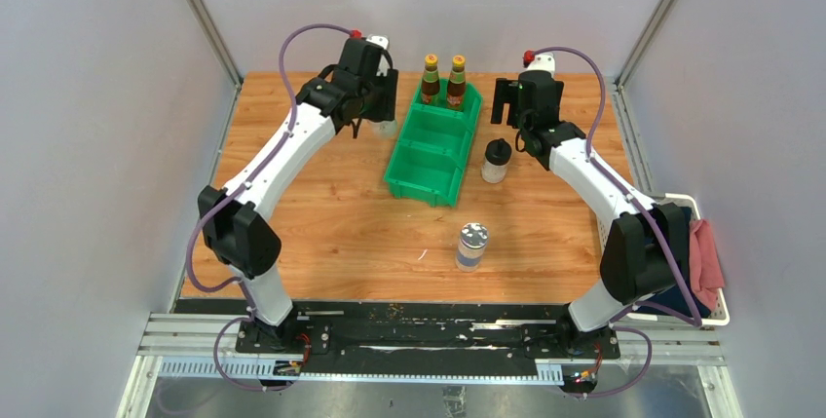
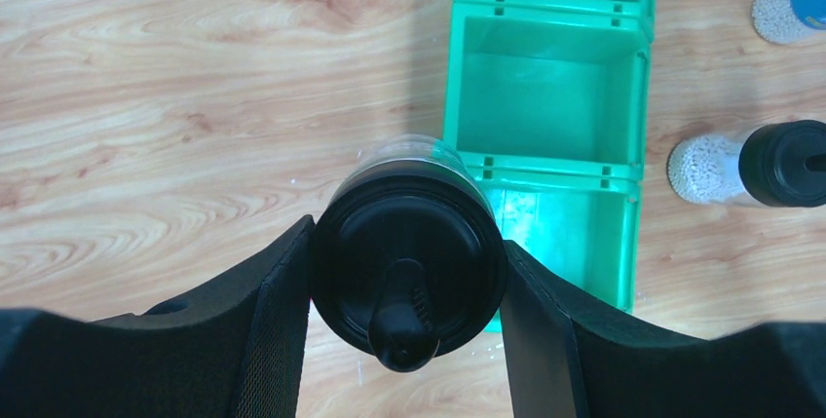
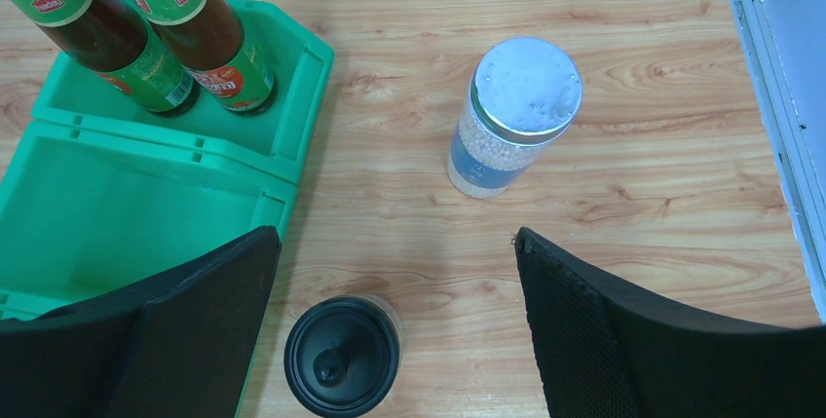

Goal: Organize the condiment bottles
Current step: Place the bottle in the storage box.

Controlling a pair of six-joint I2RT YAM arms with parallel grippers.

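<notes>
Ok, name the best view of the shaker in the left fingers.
Left wrist: the shaker fills the frame, gripped between the left fingers. The top view shows only a clear sliver by the arm; the right wrist view misses it.

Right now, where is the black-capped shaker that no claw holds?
In the top view the free shaker stands on the table just right of the green bin, close to the right claw.

We see a wooden table (image 1: 321,233) with warm orange grain, closed in on three sides by plain pale grey walls (image 1: 88,145). Slanted aluminium posts (image 1: 203,19) rise at its far corners. Just beside its right edge sits a white basket (image 1: 723,319) holding a pink cloth (image 1: 706,252). The light is soft and even.
</notes>
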